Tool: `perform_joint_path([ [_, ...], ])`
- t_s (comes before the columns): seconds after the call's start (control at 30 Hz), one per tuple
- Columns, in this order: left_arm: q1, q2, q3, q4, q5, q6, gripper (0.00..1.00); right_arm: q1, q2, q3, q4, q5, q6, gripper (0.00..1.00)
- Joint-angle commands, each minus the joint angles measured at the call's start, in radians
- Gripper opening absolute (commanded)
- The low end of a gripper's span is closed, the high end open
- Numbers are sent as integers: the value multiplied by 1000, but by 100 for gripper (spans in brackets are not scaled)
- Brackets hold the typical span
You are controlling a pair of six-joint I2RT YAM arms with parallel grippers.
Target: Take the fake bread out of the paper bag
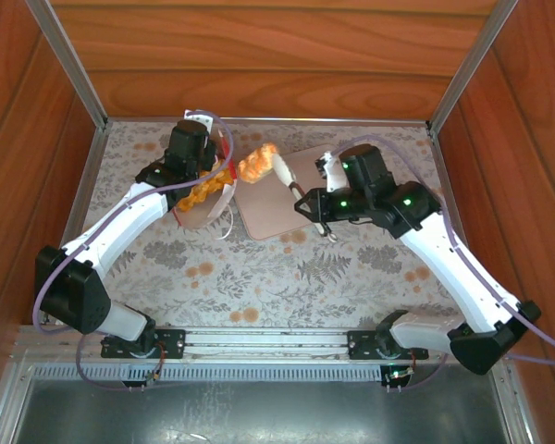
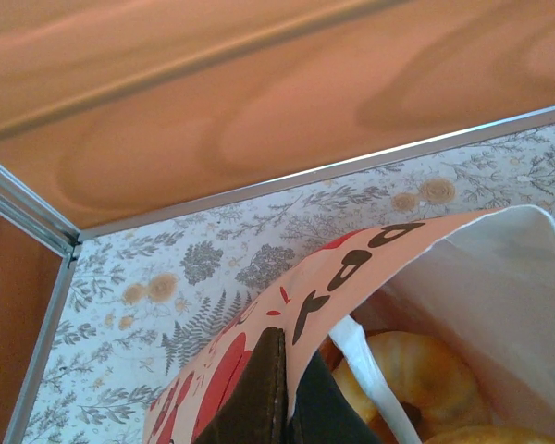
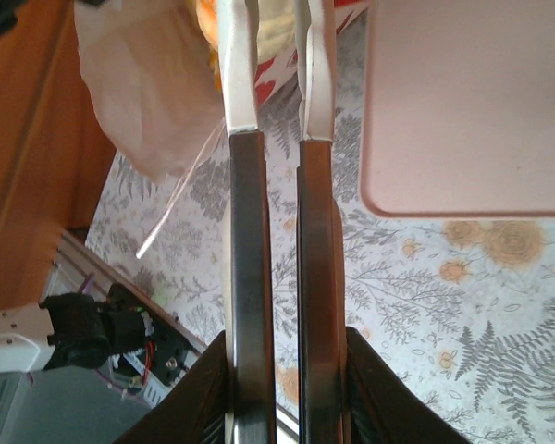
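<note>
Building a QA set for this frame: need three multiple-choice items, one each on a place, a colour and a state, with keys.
1. In the top view, relative to the paper bag, the flat tray lies:
A. to its left
B. to its right
C. on top of it

2. The fake bread is:
A. green
B. golden-orange
C. blue

3. The left gripper is:
A. open above the bag
B. shut on the tray
C. shut on the bag's edge

Key:
1 B, the tray sits on the right arm's side of the bag.
2 B, glossy golden-orange pieces show at the bag's mouth.
3 C, the left wrist view shows paper pinched between its dark fingers.
</note>
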Motion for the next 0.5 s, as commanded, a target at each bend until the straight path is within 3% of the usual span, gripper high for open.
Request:
perform_joint_path([
  [0.0,-4,5,29,24,-15,-15,0,-51,-37,-12,45,14,18,0],
  [0.3,-5,-5,23,23,7,-24,0,-212,-24,-150,267,38,191,0],
  [0.47,-5,-13,18,23,13,-21,0,-289,20,-261,487,17,346,0],
])
